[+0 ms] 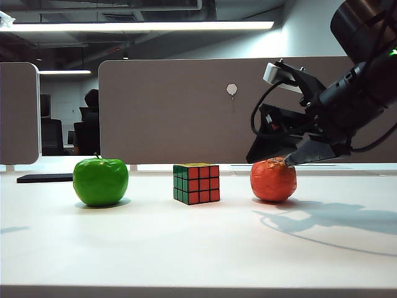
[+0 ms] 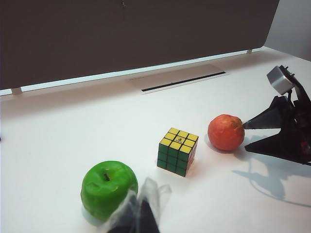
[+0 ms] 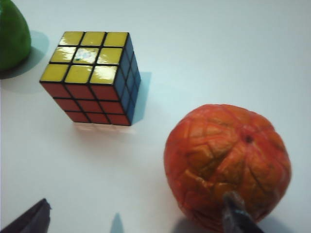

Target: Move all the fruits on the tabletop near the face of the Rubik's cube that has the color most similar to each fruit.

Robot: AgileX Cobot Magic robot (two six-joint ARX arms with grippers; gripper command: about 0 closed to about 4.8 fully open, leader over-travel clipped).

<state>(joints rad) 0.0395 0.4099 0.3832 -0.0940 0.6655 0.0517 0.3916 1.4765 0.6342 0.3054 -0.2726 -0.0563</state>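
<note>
I see my right gripper (image 2: pixel 245 136) low at the orange-red fruit (image 1: pixel 273 179), jaws spread as wide as they go and holding nothing; one fingertip (image 3: pixel 236 212) looks to touch the wrinkled skin, the other finger (image 3: pixel 29 221) stands well apart. My worry is that this fruit is round and the jaws are not centred on it. If I close now, I judge that the near finger may push it so it rolls on the bench (image 1: pixel 198 248), perhaps into the Rubik's cube (image 1: pixel 196 183), which is small and could turn, and then its faces point elsewhere.

The left gripper (image 2: pixel 138 218) hangs high above the table, well away from the green apple (image 2: pixel 109 189), jaws closed and empty.

The cube stands between the two fruits, the apple on its green side, the orange-red fruit well apart on the other side.

There is no container on the bench.
</note>
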